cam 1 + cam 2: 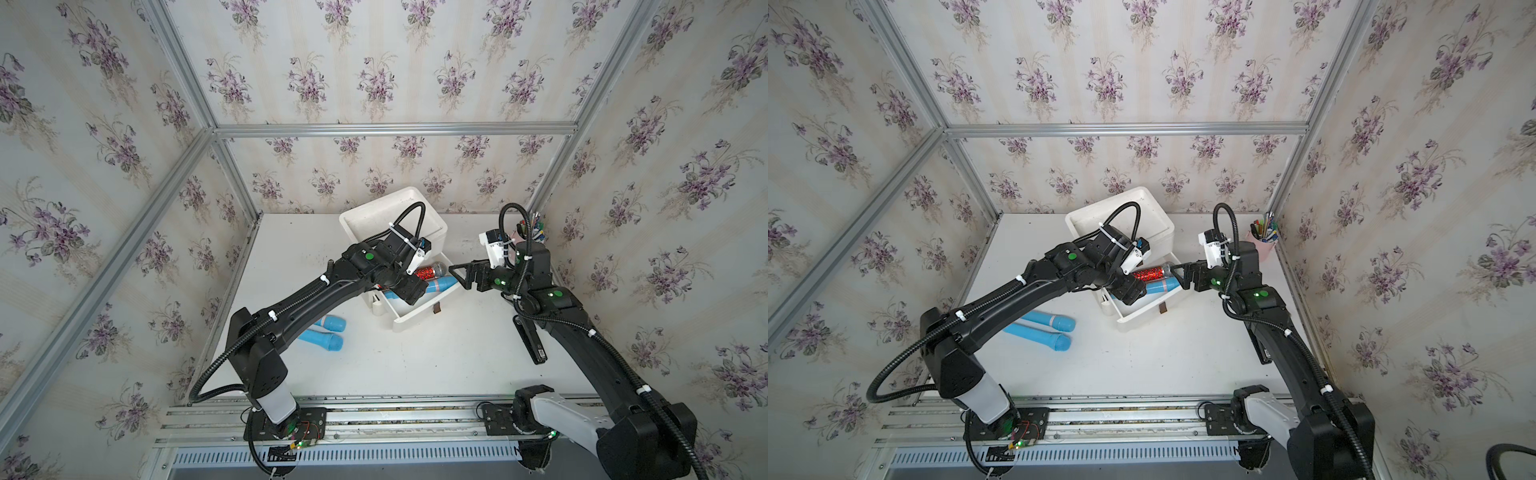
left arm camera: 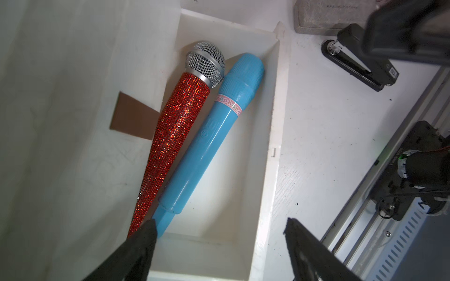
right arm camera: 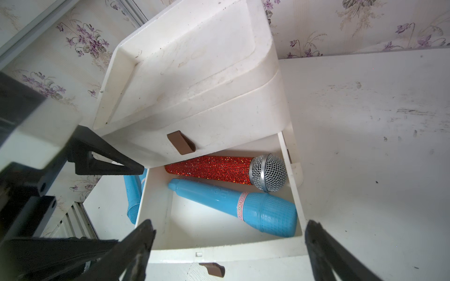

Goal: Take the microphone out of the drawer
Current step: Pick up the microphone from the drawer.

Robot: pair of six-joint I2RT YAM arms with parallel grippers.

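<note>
Spread fingers (image 2: 136,250) of the left gripper (image 2: 220,222) hang over the open drawer (image 2: 274,146), one tip by the handle ends of the red microphone (image 2: 177,126) and blue microphone (image 2: 214,136), which lie side by side inside. At the drawer's front the right gripper (image 3: 229,222) hovers, fingers wide apart.

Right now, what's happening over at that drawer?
The drawer is pulled open with a red microphone and a blue microphone lying side by side inside. The left gripper hangs over their handle ends, jaws apart, gripping nothing. The right gripper hovers open beside the drawer. Two more blue microphones lie on the table.
</note>
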